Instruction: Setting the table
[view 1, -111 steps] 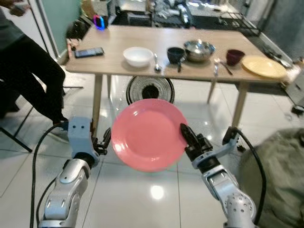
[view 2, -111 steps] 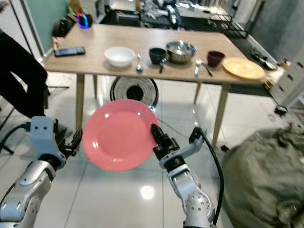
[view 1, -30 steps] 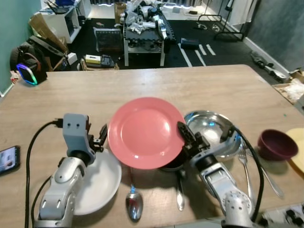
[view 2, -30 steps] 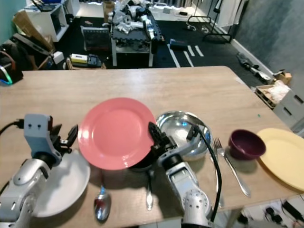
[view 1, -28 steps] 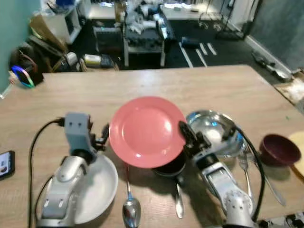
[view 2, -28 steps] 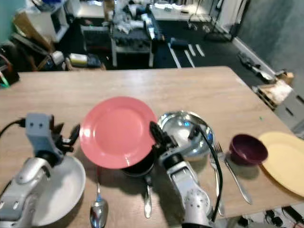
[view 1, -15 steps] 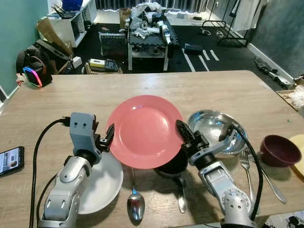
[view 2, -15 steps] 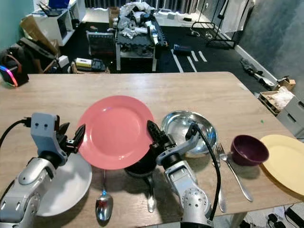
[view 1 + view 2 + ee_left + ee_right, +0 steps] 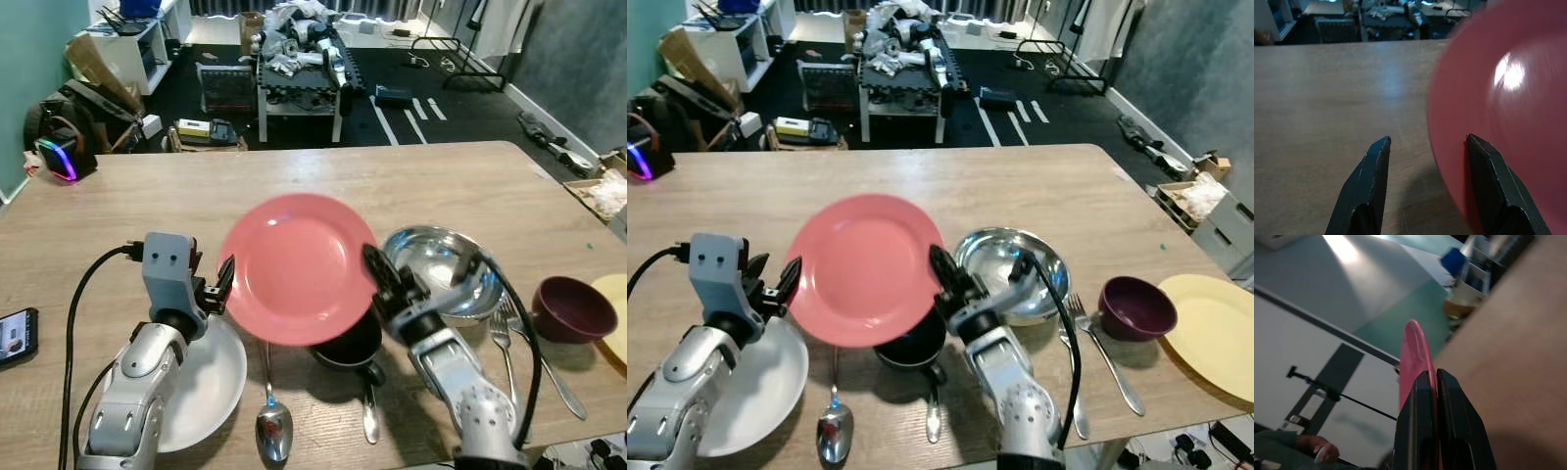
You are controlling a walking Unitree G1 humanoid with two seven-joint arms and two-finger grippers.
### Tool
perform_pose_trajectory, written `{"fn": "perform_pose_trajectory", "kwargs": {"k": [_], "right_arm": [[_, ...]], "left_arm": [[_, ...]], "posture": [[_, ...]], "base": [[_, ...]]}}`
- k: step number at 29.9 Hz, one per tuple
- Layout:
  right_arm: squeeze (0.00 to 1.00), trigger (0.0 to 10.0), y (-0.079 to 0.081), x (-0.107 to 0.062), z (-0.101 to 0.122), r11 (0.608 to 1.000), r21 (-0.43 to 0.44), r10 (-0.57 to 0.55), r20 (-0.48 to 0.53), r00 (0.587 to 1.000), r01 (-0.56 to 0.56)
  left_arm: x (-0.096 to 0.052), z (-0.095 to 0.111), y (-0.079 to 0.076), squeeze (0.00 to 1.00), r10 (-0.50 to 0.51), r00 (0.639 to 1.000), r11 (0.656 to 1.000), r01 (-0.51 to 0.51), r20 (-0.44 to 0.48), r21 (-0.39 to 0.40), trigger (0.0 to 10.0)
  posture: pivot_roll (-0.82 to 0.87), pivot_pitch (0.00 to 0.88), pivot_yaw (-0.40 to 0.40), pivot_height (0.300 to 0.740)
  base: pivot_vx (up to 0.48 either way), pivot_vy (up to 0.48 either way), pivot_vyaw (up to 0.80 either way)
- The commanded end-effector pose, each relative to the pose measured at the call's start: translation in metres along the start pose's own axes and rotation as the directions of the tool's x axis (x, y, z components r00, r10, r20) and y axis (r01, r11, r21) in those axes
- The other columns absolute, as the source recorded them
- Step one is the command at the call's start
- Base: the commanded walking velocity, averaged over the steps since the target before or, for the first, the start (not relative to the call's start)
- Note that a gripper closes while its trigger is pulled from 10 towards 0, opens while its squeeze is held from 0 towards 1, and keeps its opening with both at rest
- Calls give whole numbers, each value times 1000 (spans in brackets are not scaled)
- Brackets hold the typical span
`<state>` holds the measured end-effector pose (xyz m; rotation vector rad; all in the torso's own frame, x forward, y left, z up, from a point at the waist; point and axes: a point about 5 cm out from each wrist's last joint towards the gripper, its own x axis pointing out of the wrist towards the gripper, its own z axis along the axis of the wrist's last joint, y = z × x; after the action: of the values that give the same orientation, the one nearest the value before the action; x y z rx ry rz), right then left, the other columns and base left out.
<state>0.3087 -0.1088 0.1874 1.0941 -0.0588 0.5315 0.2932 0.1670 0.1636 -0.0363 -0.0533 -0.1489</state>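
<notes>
White bowl (image 9: 211, 382): lower left of frame, under left arm.
Left gripper (image 9: 1427, 147): fingers apart, beside plate's edge.
Right gripper (image 9: 384, 282): clamped on pink plate's rim.
Pink plate (image 9: 299, 264): frame centre, held tilted above black mug (image 9: 348, 348).
Steel bowl (image 9: 441, 279): right of centre, beyond right gripper.

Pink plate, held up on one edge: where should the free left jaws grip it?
On the pink plate rim's left edge, approached from the left; the left gripper is open beside that thin rim, opposite the right gripper pinching the other edge.
</notes>
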Motion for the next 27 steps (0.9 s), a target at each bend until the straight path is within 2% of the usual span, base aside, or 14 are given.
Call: {"fn": "perform_pose_trajectory", "kwargs": {"k": [1,2,6,7,9,12,13,14,18,21,23,24,25,27], "right_arm": [[0,10000,27,17,3,995,-38,94,-9,996,-94],[0,10000,27,17,3,995,-38,94,-9,996,-94],[0,10000,53,42,-7,983,-96,152,-60,987,-157],[0,10000,60,58,-20,973,-172,136,-105,985,-153],[0,10000,60,65,-27,966,-220,114,-121,986,-139],[0,10000,59,70,-33,968,-213,108,-134,985,-135],[0,10000,54,75,-36,971,-218,69,-133,989,-97],[0,10000,35,88,-44,969,-245,-79,-135,988,44],[0,10000,33,90,-44,965,-254,-96,-130,987,61],[0,10000,21,99,-46,943,-301,-175,-88,981,141],[0,10000,19,101,-46,944,-293,-184,-77,980,154],[0,10000,18,104,-45,948,-277,-180,-70,981,154],[0,10000,18,104,-45,948,-277,-180,-70,981,154],[0,10000,17,107,-47,957,-251,-171,-84,982,146]], "left_arm": [[-3,-2,8,0,23,1000,1000,-22,-20,13,10000],[-3,-2,8,0,23,1000,1000,-22,-20,13,10000],[-2,12,14,0,27,999,1000,-27,17,14,10000],[-3,26,18,0,5,999,1000,-5,45,-20,10000],[-5,34,19,0,-23,998,999,26,59,-45,10000],[-7,41,19,0,-59,996,996,63,73,-62,10000],[-9,47,20,0,-94,992,993,99,81,-70,10000],[-17,64,23,0,-181,978,978,190,99,-82,10000],[-19,67,23,0,-195,975,976,204,107,-76,10000],[-33,77,35,0,-260,961,960,268,94,-83,10000],[-36,76,42,0,-233,969,965,241,84,-103,10000],[-41,67,52,0,-167,985,975,173,52,-141,10000],[-41,67,52,0,-167,985,975,173,52,-141,10000],[-48,50,55,0,-108,994,981,104,-14,-166,10000]], "posture": [[68,30,27,740],[68,30,27,740],[84,26,18,740],[95,23,15,740],[99,23,13,740],[107,25,10,740],[119,24,5,740],[128,27,1,740],[128,27,1,740],[160,39,-10,740],[166,43,-13,740],[174,47,-15,740],[174,47,-15,740],[182,58,-22,740]], "base": [[0,0,0],[0,0,0],[0,0,0],[0,0,0],[0,0,0],[0,0,0],[0,0,0],[0,0,0],[0,0,0],[0,0,0],[0,0,0],[0,0,0],[0,0,0],[0,0,0]]}}
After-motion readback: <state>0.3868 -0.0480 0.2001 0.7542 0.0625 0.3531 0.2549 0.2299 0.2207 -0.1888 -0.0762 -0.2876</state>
